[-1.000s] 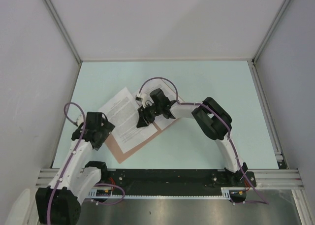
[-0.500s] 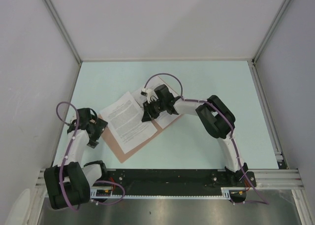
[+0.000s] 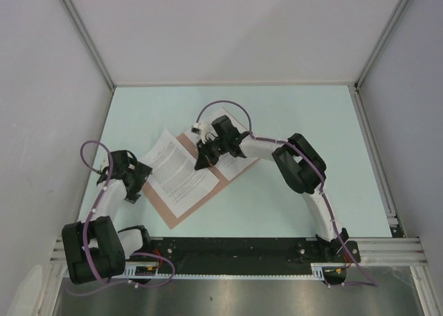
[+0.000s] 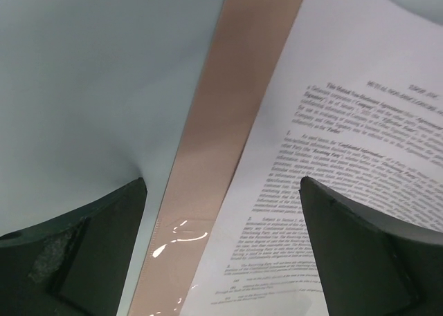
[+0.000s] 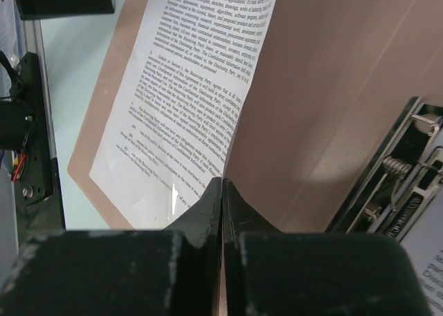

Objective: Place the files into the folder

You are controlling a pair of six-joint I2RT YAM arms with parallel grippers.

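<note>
The pale green surface (image 3: pixel 297 115) is carrying a salmon folder (image 3: pixel 165 211), which is lying open at a slant left of the middle. A printed sheet (image 3: pixel 178 174) is resting on the folder's lower leaf, leaving a strip of card showing along its left side. The right tool (image 5: pixel 221 184) is pinching the edge of the sheet, fingers pressed flat together. The left tool (image 4: pixel 221 191) is hanging over the folder's left edge with fingers spread wide, gripping nothing.
</note>
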